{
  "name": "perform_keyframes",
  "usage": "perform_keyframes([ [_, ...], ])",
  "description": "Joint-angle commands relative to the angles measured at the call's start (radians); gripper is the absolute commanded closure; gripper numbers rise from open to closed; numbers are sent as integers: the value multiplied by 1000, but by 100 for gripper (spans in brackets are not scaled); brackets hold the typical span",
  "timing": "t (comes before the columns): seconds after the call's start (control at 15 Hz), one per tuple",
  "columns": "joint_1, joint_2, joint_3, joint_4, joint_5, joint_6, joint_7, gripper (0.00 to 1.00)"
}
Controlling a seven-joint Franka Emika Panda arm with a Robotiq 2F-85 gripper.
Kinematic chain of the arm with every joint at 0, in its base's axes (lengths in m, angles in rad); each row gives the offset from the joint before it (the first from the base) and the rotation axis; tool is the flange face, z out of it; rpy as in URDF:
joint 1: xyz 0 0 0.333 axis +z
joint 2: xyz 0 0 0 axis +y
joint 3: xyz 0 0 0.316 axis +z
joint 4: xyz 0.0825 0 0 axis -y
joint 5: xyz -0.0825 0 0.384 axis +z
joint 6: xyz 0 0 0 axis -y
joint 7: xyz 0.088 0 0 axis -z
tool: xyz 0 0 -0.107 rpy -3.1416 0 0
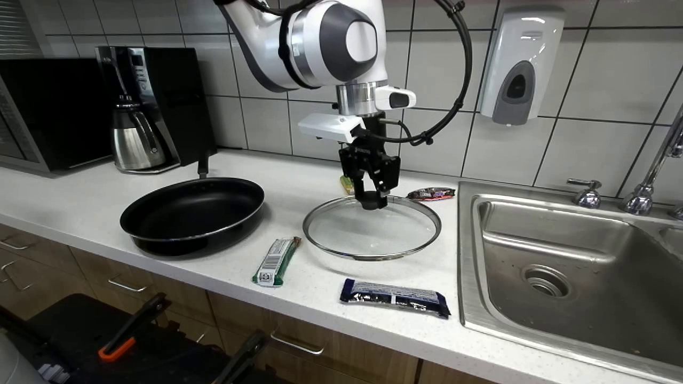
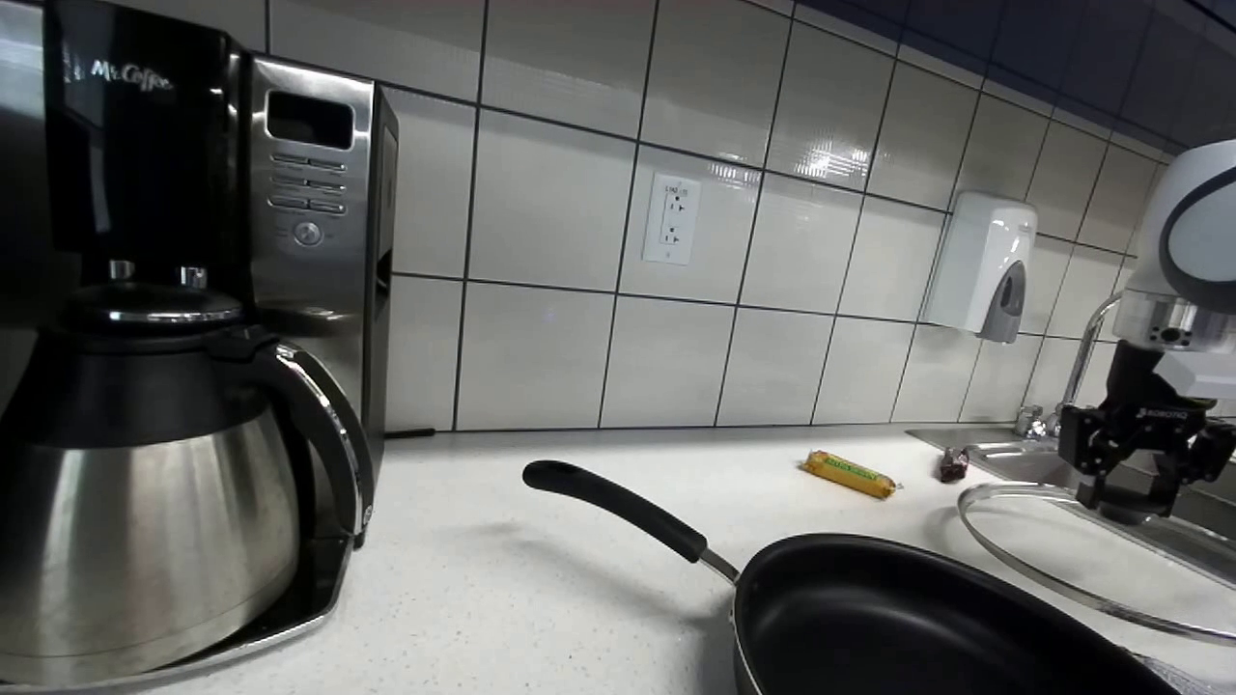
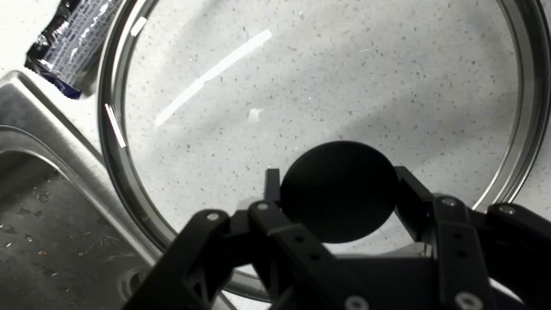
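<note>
My gripper (image 1: pixel 372 191) points straight down and is shut on the round black knob (image 3: pixel 340 193) of a glass lid. Both fingers (image 3: pixel 272 183) press against the knob's sides in the wrist view. The clear lid (image 1: pixel 368 234) with its metal rim spreads out beneath the gripper, roughly level; a shadow at its edge suggests it hangs slightly above the counter. A black frying pan (image 1: pixel 195 210) stands to the lid's left in that exterior view, its handle (image 2: pixel 618 507) turned toward the wall. The knob hides part of the lid's middle in the wrist view.
Around the lid lie a green-wrapped bar (image 1: pixel 277 261), a dark blue bar (image 1: pixel 396 297), a yellow bar (image 2: pixel 850 473) and a dark red wrapper (image 1: pixel 432 193). A steel sink (image 1: pixel 464 256) borders the lid's side. The coffee maker (image 1: pixel 176 106) stands beyond the pan.
</note>
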State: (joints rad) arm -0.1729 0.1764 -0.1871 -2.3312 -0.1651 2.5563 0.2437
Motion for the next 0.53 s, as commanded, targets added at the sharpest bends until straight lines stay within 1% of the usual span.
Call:
perform_keyframes([
  [0.0,14,18,-28,36,-21,12,20,61],
  [0.47,25,90,-50,77,-18,45,18,61],
])
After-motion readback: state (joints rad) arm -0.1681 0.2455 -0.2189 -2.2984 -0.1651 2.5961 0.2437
